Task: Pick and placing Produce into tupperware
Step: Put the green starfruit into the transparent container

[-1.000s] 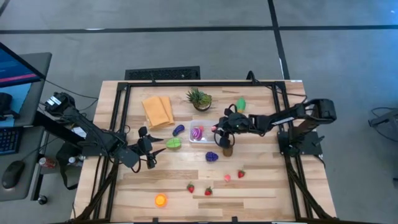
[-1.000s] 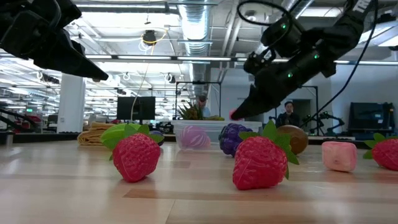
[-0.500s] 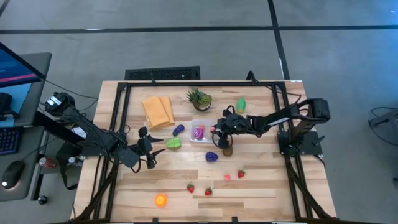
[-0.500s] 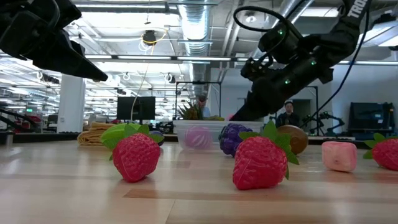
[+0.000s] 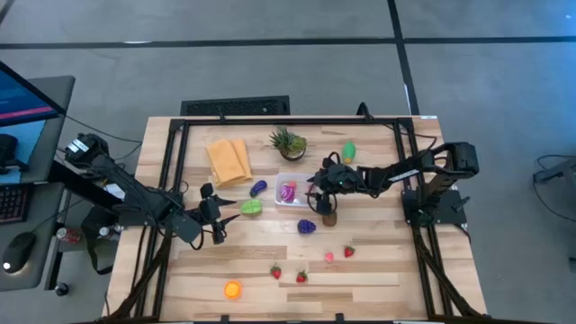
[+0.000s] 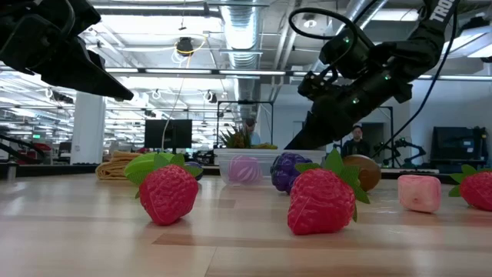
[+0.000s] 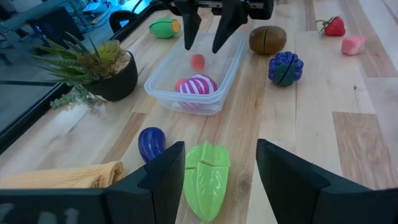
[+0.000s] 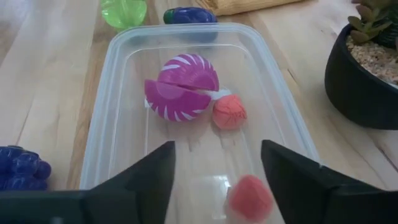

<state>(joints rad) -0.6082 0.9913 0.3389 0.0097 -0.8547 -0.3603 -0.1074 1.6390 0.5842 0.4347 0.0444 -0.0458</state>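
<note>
Release! The right gripper point(image 8: 217, 165) hangs over the clear rectangular plastic tub point(image 8: 102, 134) with its jaws now spread wide. The small pinkish-red toy piece point(image 8: 250, 195) it carried in a second ago is no longer pinched between them. It shows just below the gap between the jaws, inside the tub's walls; whether it has landed or is still dropping I cannot tell. Half a second back the arm was settling low over the tub, and it has barely moved since, so the drop looks clean.

Deeper in the tub, ahead of the right jaws, lie the purple white-striped round toy vegetable point(image 8: 181, 94) and a small red-orange lump point(image 8: 229, 113) touching it. That makes three pieces in, by my count.

Over to the left gripper point(image 7: 221, 148): jaws apart, gripping nothing, parked where it was a second ago. The lime-green ridged toy fruit point(image 7: 207, 180) sits right under the gap between them, with a dark purple eggplant-shaped toy point(image 7: 151, 143) just beside one jaw. That green one looks the natural next pick.

Plenty is left outside the tub. A brown oval toy point(image 7: 268, 39) and a purple grape cluster point(image 7: 285, 67) lie near the right jaws. Red toy strawberries point(image 6: 167, 192) and an orange round toy point(image 5: 233, 290) lie well apart from either gripper. So the task looks early still, with most of the produce yet to go in.
</note>
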